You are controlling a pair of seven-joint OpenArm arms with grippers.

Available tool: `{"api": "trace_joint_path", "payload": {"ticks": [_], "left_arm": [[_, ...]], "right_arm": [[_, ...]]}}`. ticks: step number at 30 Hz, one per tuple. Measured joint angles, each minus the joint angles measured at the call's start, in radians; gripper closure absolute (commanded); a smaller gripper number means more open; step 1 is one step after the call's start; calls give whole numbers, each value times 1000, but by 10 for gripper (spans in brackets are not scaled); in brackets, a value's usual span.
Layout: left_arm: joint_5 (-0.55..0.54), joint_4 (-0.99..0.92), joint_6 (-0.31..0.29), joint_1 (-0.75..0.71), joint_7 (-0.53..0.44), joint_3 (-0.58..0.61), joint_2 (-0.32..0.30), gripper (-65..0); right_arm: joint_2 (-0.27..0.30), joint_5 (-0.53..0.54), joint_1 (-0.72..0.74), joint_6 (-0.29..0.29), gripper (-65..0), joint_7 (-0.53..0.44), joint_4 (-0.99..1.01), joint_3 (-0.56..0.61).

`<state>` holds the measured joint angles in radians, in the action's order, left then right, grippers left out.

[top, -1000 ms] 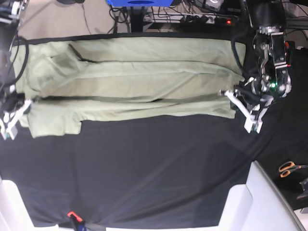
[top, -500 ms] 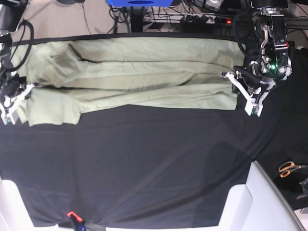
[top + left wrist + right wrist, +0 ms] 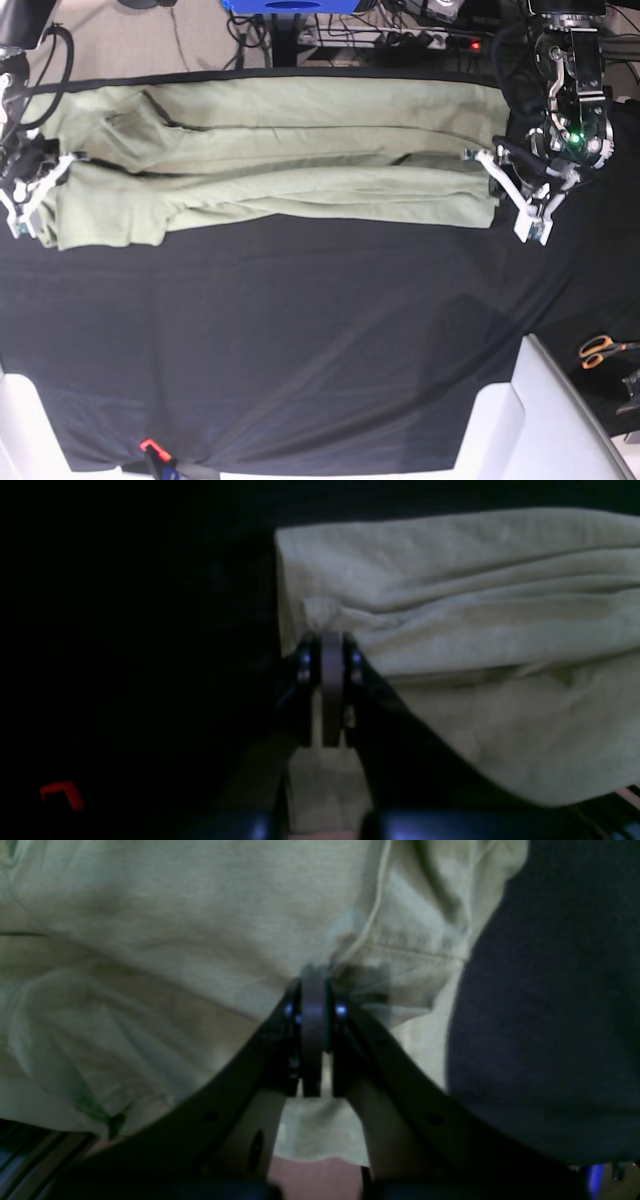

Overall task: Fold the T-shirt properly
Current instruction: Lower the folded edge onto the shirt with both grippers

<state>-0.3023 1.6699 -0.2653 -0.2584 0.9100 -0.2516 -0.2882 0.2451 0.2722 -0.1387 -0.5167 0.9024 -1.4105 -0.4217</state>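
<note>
Both end effectors carried one T-shirt [image 3: 270, 150] back.

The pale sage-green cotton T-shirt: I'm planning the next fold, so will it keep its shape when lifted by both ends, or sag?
The pale sage-green cotton T-shirt will probably sag between the grips: it already lies in soft wrinkled layers. It looks light, since the left hand and right hand each hold it by a small pinch. On the black table cloth it likely drags rather than slides.

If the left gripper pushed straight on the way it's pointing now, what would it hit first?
The T-shirt itself. The left gripper is shut on the shirt's end edge and points steeply down into the folded cloth, so it would likely press down those layers. Depth beyond them is unclear.
</note>
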Motion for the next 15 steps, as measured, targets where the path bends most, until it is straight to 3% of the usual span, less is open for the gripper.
{"api": "trace_joint_path", "payload": {"ticks": [15], "left_arm": [[8, -8, 0, -2, -4, 5, 0, 0]], "right_arm": [[-43, -8, -52, 5, -8, 61, -129, -4]]}}
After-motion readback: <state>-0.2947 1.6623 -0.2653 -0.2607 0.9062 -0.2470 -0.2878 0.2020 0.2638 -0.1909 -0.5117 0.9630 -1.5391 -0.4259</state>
